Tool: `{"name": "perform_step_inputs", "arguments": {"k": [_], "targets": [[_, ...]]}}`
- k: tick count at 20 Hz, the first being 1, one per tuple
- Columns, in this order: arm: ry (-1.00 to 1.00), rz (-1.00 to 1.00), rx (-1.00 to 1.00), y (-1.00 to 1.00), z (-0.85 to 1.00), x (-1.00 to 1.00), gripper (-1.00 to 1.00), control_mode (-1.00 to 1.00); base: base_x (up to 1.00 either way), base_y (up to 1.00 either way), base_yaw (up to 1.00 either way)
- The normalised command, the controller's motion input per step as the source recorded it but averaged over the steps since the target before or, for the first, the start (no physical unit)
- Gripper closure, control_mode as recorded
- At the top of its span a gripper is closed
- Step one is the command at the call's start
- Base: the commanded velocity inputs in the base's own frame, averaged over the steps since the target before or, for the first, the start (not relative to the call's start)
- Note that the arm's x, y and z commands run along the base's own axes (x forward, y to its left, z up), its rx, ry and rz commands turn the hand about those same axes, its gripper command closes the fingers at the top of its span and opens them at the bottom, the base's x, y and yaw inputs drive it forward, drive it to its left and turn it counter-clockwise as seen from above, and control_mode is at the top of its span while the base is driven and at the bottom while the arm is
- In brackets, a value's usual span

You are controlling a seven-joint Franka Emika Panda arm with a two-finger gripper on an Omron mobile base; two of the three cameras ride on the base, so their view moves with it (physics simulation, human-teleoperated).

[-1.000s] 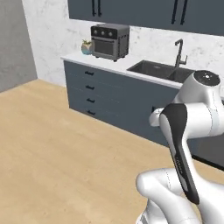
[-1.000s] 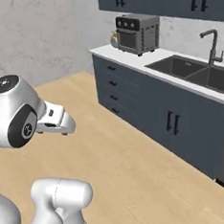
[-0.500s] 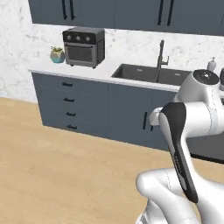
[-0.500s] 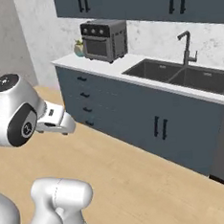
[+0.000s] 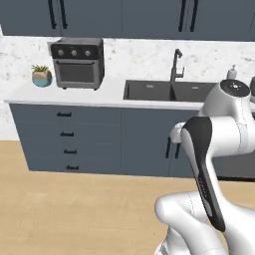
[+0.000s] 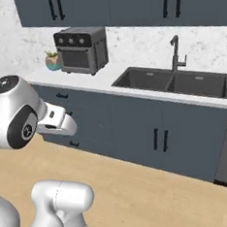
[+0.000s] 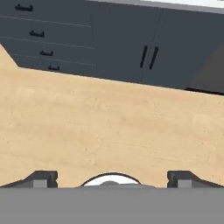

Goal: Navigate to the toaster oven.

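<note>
Dark blue cabinet run point(image 5: 99, 139) across mid frame, topped by a white countertop point(image 5: 64, 97) with a black double sink point(image 5: 169, 91) and faucet point(image 5: 175, 64) at centre right. Toaster oven point(image 5: 77, 62) at upper left of the left base view, standing on the countertop against the backsplash; upper left again in the right base view point(image 6: 81, 50). Small potted plant point(image 5: 41, 75) just beside it, further left. Jaws point(image 7: 111, 177) spread wide, holding nothing, above wooden floor point(image 7: 109, 127).

Open, empty pincer point(image 7: 112, 178) over wooden floor point(image 7: 105, 127), facing dark cabinets point(image 7: 131, 48).
</note>
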Motion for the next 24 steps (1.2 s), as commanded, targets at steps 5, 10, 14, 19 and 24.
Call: {"name": "perform_step_inputs", "arguments": {"k": [5, 10, 14, 19, 24], "targets": [[0.00, 0.00, 0.00, 0.00, 0.00, 0.00, -1.00, 1.00, 1.00, 1.00, -0.42], [0.00, 0.00, 0.00, 0.00, 0.00, 0.00, -1.00, 1.00, 1.00, 1.00, -0.36], [0.00, 0.00, 0.00, 0.00, 0.00, 0.00, -1.00, 1.00, 1.00, 1.00, -0.30], [0.00, 0.00, 0.00, 0.00, 0.00, 0.00, -1.00, 1.00, 1.00, 1.00, -0.25], [0.00, 0.00, 0.00, 0.00, 0.00, 0.00, -1.00, 1.00, 1.00, 0.95, -0.15]]}}
